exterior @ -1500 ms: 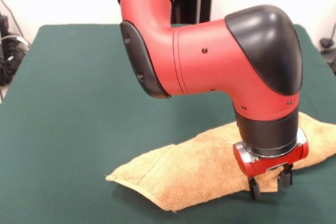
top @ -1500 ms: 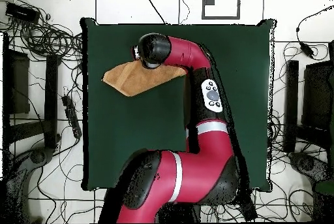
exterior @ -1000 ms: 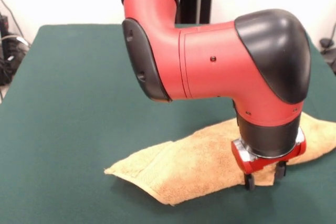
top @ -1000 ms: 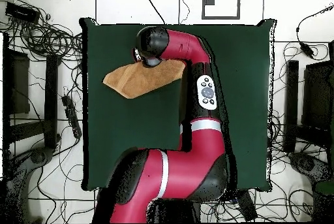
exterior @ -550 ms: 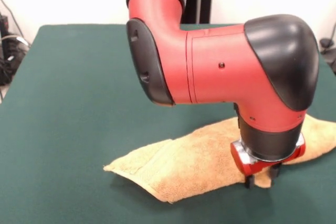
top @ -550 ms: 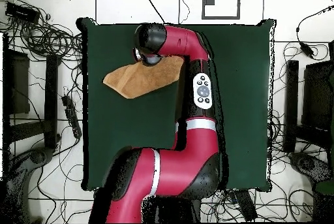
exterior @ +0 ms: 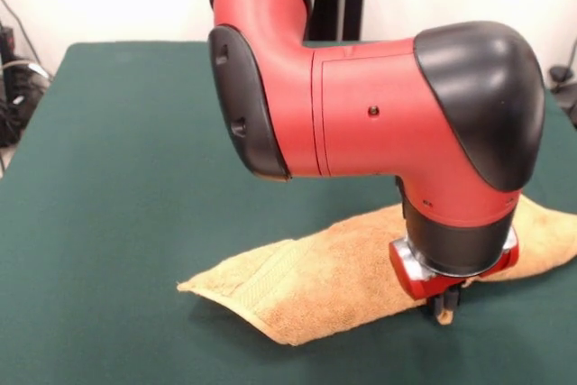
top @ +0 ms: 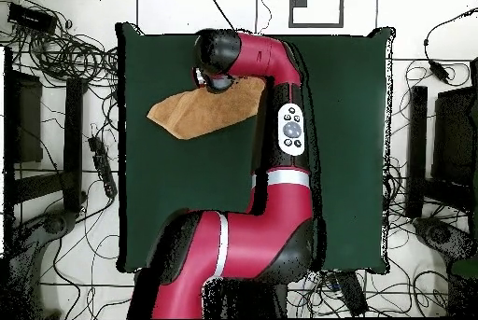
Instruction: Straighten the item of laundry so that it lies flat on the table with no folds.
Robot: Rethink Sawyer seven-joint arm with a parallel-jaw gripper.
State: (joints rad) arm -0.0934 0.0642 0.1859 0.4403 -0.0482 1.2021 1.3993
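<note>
The orange-tan towel [exterior: 315,279] lies folded over in a long band on the dark green table [exterior: 126,151], running from the left third to the right edge of the front view. A woven border band shows at its left end. My gripper [exterior: 444,306] stands upright at the towel's near edge towards its right end, with its fingers drawn together on the edge of the cloth. In the overhead view the towel [top: 196,113] lies at the table's [top: 336,130] upper left. There the arm's wrist hides the gripper.
The big red and black arm [exterior: 379,123] hangs over the towel's right half and hides part of it. Cables and equipment [top: 56,64] lie on the floor around the table.
The fingers were apart, astride the towel's near edge, and have closed together on it. The wrist has shifted a little left in the front view.
</note>
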